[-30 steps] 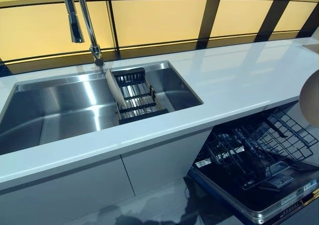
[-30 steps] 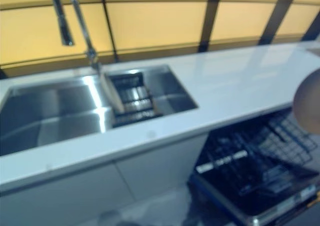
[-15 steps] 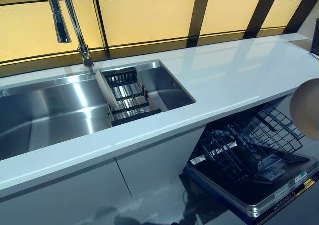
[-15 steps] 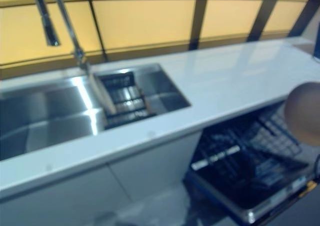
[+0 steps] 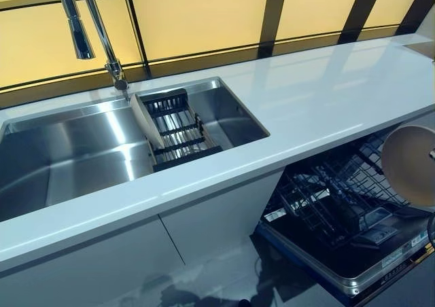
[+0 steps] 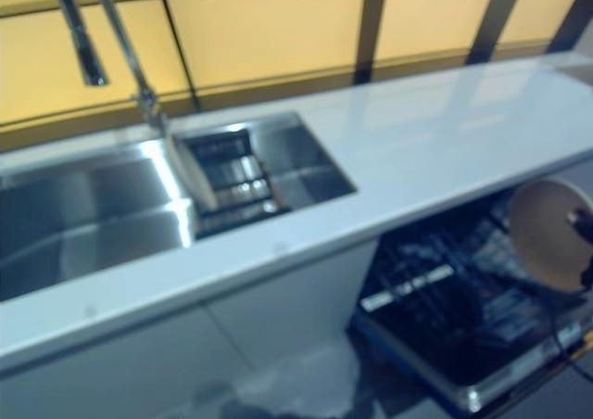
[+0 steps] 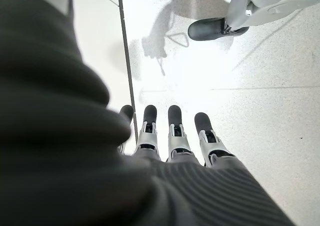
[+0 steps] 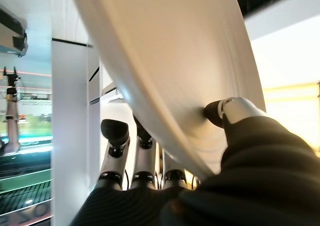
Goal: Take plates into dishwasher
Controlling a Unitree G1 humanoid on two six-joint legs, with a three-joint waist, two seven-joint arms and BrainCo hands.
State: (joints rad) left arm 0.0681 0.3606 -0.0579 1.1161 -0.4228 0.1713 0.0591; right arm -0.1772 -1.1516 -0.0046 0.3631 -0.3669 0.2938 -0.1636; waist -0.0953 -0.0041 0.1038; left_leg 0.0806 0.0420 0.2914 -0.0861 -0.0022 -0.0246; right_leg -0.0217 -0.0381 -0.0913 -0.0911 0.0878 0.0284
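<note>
1. Your right hand [image 8: 220, 136] pinches a cream plate [image 5: 410, 164], thumb on one face and fingers behind the other. The plate stands nearly on edge at the right of the head views.
2. Directly beneath and just left of that plate lies the dishwasher rack [image 5: 340, 198], pulled out on the open door [image 5: 353, 273]. This is the relation your next move likely turns on: the plate hangs above the rack's right part, so it has to go down, with its edge lined up to the wire tines. You cannot tell from here which slot sits under it.
3. Your left hand [image 7: 170, 136] shows only in its own wrist view, fingers straight and empty, pointing at the floor. The right hand is the nearer one.
4. Farther off, across the white surface [image 5: 326, 96], the sink [image 5: 75, 151] holds a drainer basket [image 5: 178, 130] with a second plate [image 5: 145, 121] leaning at its left side.
5. Farthest back, a tap [image 5: 95, 28] rises behind the sink.
</note>
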